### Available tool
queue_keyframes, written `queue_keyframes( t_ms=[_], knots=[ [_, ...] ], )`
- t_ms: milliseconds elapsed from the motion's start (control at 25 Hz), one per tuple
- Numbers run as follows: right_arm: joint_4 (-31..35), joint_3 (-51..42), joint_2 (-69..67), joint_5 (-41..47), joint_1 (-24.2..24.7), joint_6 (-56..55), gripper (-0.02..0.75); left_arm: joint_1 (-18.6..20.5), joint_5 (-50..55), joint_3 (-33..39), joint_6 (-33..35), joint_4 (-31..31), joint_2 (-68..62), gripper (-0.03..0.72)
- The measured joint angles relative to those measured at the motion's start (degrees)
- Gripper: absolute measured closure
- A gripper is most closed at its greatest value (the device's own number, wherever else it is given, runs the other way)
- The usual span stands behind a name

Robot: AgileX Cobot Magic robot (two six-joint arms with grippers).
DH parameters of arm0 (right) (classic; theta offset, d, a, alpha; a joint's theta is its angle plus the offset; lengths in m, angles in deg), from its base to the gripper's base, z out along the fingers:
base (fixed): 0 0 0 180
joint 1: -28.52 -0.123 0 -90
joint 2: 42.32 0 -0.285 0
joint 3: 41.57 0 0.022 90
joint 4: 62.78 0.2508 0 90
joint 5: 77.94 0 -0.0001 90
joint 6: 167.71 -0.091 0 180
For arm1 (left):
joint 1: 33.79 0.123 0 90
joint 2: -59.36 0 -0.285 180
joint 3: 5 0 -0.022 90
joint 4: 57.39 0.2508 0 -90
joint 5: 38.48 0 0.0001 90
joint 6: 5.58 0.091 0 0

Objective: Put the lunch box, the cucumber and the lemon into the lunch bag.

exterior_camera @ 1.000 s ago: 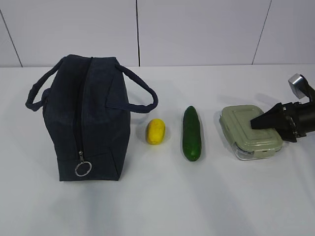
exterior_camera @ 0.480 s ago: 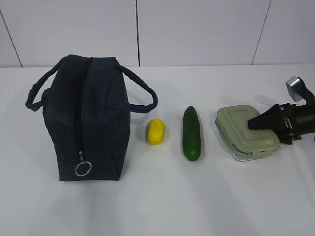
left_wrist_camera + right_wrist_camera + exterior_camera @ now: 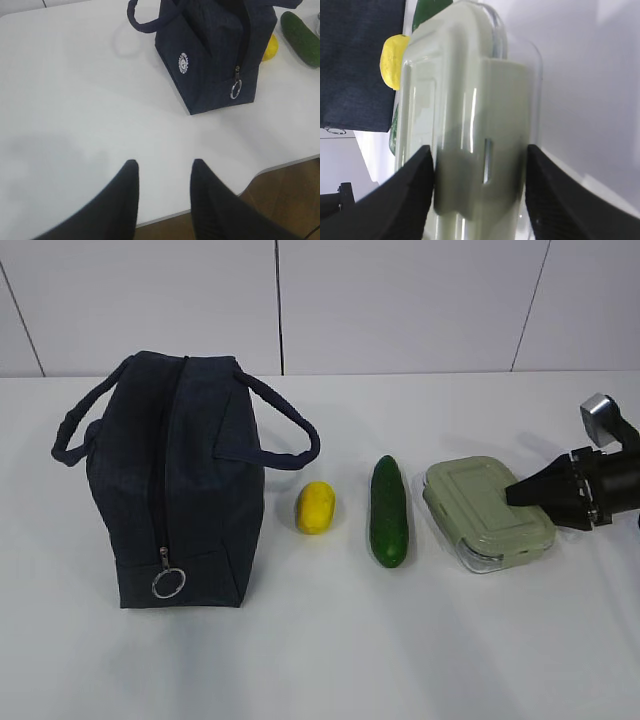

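Now: 1 lunch bag [image 3: 175,480], 1 lemon [image 3: 316,507], 1 cucumber [image 3: 389,512]; right jaws pinch lunch box [image 3: 487,512], left jaws spread.

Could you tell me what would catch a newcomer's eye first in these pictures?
The dark navy lunch bag stands zipped on the left, the largest thing there. To its right lie the lemon and cucumber. On the far right, the right gripper has its fingers on either side of the lunch box.

I see a plain white counter [image 3: 400,660] carrying four things in a row — the navy lunch bag [image 3: 175,485] standing at the left, then the lemon [image 3: 316,507], the cucumber [image 3: 389,511] lying lengthwise, and the lunch box [image 3: 487,512] just beside it.
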Motion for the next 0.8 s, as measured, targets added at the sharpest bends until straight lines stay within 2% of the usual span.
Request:
queue_keyframes(
  t_ms=[480,800],
  knots=[
    [-0.09,0.00,0.00,0.22,0.00,-0.74,0.335,0.00,-0.11,0.00,0.00,0.00,-1.04,0.450],
    [-0.12,0.00,0.00,0.22,0.00,-0.83,0.336,0.00,-4.71,-4.77,0.00,-3.13,-19.49,0.450]
  ],
)
